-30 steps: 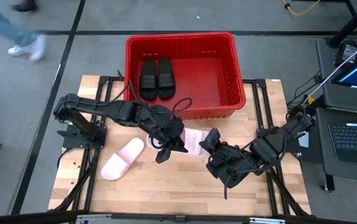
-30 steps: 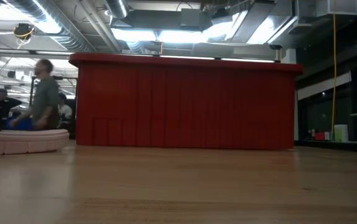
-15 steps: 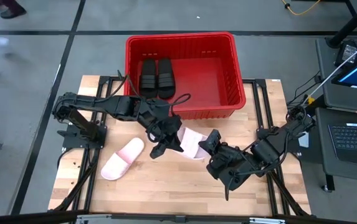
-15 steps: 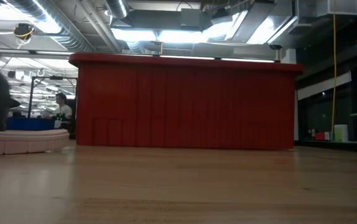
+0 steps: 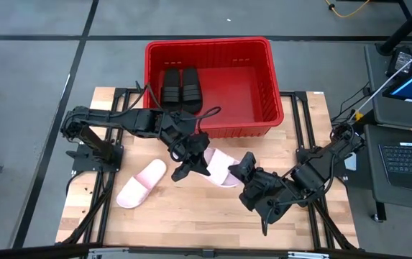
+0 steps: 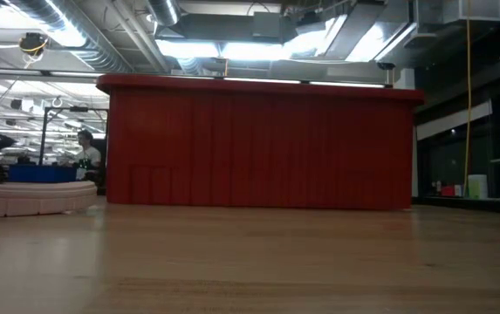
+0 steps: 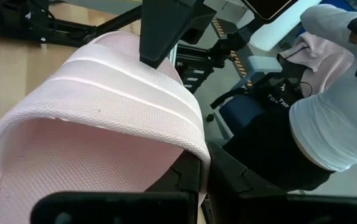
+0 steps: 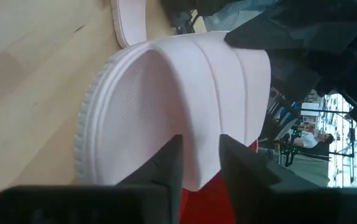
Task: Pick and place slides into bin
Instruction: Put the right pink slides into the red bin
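Observation:
One pale pink slide [image 5: 221, 167] is held above mid-table between both grippers. My left gripper [image 5: 191, 164] comes at it from the table's left and is shut on its strap. My right gripper [image 5: 243, 170] comes from the right and is partly open at the same strap. The other pink slide [image 5: 141, 183] lies sole-down on the table nearer the left; it also shows in the low view [image 6: 27, 196]. The black pair [image 5: 180, 90] lies in the left part of the red bin [image 5: 263, 93]. My left gripper pinches the pink slide's strap at one open edge [image 7: 194, 146], one finger under the strap and one outside it. The fingers come slanting from the table's left. The slide is clear of the table. My right gripper has the same strap at its opposite edge [image 8: 197, 152] loosely between its two open fingers [image 8: 166, 168]. It comes from the table's right, facing my left gripper. The sole's ribbed rim [image 8: 91, 124] shows beside the wood.
The red bin [image 6: 258, 144] stands at the table's far edge, its right half bare. Bare wood lies toward the near edge. A laptop and gear stand off the table's right. People show in the room behind in the low view.
My left gripper has shifted a little toward the table's left, and my right gripper has shifted slightly toward the near edge. The held pink slide has turned slightly between them. A person walking past the table's far left has gone out of view.

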